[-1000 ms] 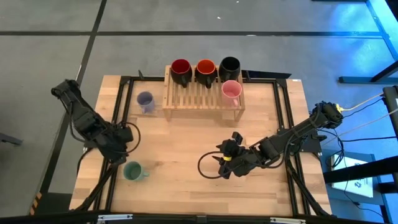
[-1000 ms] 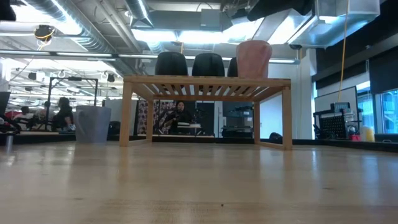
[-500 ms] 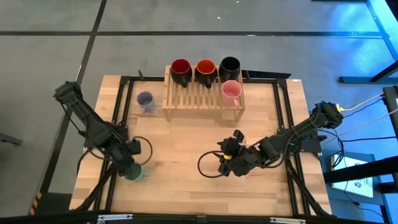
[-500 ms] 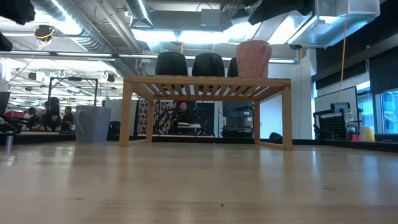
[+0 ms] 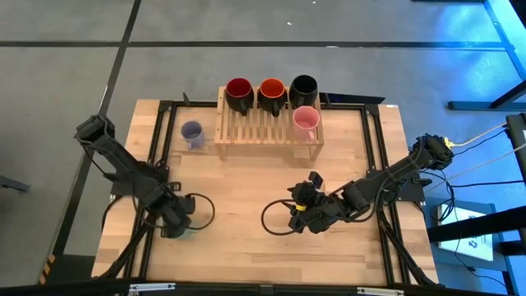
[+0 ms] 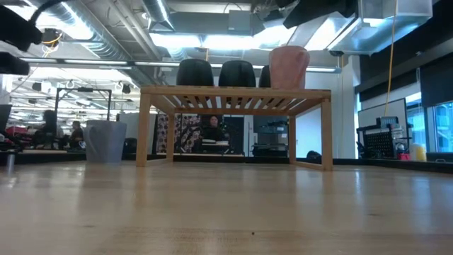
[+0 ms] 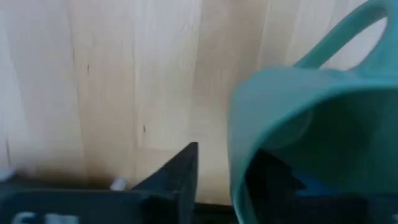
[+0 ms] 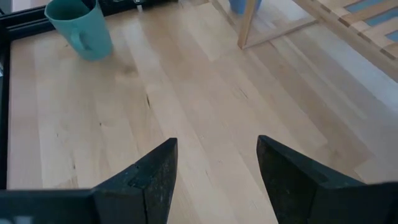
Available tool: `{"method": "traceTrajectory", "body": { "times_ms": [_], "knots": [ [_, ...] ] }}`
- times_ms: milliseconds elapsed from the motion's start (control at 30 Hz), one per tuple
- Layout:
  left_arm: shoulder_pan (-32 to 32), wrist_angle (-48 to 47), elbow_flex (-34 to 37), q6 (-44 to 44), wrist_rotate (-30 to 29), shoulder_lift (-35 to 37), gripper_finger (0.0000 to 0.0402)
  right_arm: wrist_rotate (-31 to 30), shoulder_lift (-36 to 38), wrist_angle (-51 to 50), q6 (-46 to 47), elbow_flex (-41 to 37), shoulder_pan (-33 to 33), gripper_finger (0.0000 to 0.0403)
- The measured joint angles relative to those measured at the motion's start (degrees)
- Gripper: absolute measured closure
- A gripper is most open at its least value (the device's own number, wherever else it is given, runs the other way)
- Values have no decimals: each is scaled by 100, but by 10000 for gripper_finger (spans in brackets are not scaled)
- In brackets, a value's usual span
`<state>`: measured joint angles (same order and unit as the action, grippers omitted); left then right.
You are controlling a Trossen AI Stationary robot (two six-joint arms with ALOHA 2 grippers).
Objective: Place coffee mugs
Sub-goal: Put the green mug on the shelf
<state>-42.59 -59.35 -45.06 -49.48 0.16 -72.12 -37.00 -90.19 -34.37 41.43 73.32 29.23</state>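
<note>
Left pincer (image 5: 177, 224) is down over the green mug (image 7: 311, 124) near the desk's (image 5: 246, 238) front left, one finger (image 7: 177, 174) outside the rim; we can't tell whether it grips. Right pincer (image 8: 214, 165) waits spread and empty mid-desk. We judge this the pickup step: next comes a firm clamp, then a lift toward mid-desk to meet the right pincer.
</note>
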Motion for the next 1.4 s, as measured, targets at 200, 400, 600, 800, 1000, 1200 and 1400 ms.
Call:
{"method": "traceTrajectory", "body": {
  "times_ms": [200, 400, 600, 800, 1000, 1200, 1400],
  "knots": [
    [425, 537, 0, 1000, 359, -290, 380, 34, -2, 46, 17, 0, 7, 196],
    [1050, 464, -718, 1601, 181, -276, 384, -134, -156, 418, -12, 2, 233, 196],
    [1752, 476, -1911, 2406, -345, -274, 384, -243, -190, 1228, -662, 4, 152, 196],
    [2389, 559, -2653, 3064, -884, -377, 384, 316, -190, 2532, -1784, 4, -166, 196],
    [2540, 704, -2996, 3486, -951, -528, 384, 1118, -190, 3218, -2188, 4, -600, 196],
    [2545, 919, -3001, 3543, -969, -555, 384, 1868, -535, 3963, -2522, -4, -889, 196],
    [2630, 994, -3003, 3480, -1014, -555, 384, 2068, -813, 4056, -2540, -4, -955, 197]
  ]
}}
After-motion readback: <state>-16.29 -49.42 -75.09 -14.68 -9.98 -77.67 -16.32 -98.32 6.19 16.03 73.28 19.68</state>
